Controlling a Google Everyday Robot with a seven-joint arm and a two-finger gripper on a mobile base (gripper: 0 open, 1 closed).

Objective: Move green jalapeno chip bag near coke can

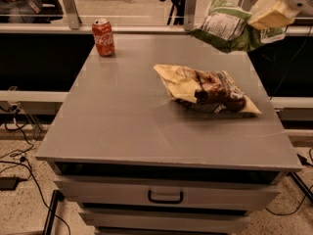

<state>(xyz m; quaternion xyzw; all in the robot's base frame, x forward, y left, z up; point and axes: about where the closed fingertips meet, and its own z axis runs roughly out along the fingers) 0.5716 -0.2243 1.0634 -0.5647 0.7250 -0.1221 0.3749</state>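
Observation:
The green jalapeno chip bag (229,27), crumpled light green with a white label panel, hangs in the air above the table's far right corner. My gripper (264,19) comes in from the upper right and is shut on the bag's right end. The coke can (103,37), red with white script, stands upright at the table's far left corner, well to the left of the bag.
A larger yellow-and-brown bag (208,89) lies on the grey table (122,126) right of centre, between the front edge and the held bag. Drawers with a handle (165,197) are below the front edge. Cables lie on the floor at left.

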